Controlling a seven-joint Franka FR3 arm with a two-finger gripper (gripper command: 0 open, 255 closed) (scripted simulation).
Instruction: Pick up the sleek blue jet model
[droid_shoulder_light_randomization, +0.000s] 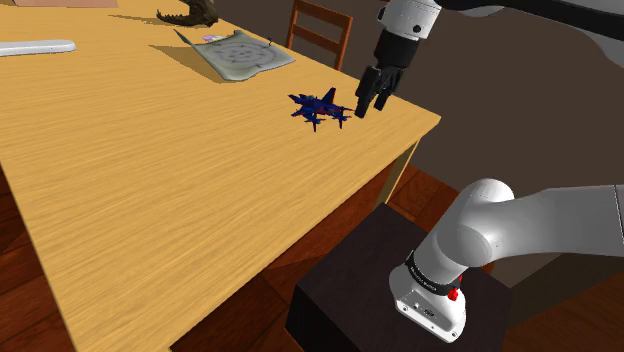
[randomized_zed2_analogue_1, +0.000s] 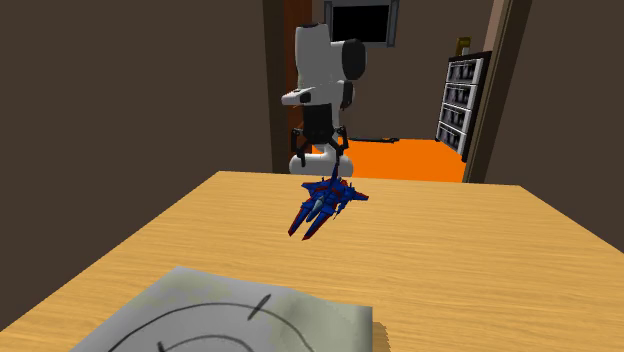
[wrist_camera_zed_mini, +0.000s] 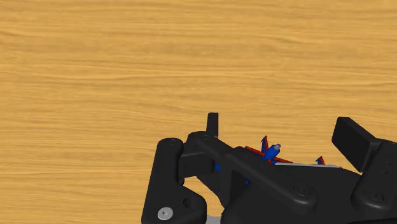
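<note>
The blue jet model (droid_shoulder_light_randomization: 320, 108) with red trim rests on the wooden table (droid_shoulder_light_randomization: 150, 180), near the corner at the shoulder view's right. My black gripper (droid_shoulder_light_randomization: 371, 103) hovers just beyond it toward that edge, slightly above the tabletop, fingers apart and empty. In the second exterior view the jet (randomized_zed2_analogue_1: 322, 205) lies nose toward the camera, with the gripper (randomized_zed2_analogue_1: 320, 160) behind and above its tail. Through the wrist view the jet's fins (wrist_camera_zed_mini: 270, 153) peek out between the spread fingers of the gripper (wrist_camera_zed_mini: 280, 124), mostly hidden by the hand.
A grey sheet with circle marks (droid_shoulder_light_randomization: 238, 50) lies farther back, with a dark jagged object (droid_shoulder_light_randomization: 195, 12) and a long white item (droid_shoulder_light_randomization: 35, 47) beyond. A wooden chair (droid_shoulder_light_randomization: 320, 30) stands behind the table. The table's edge runs close beside the jet. The dark stand (droid_shoulder_light_randomization: 390, 290) sits below.
</note>
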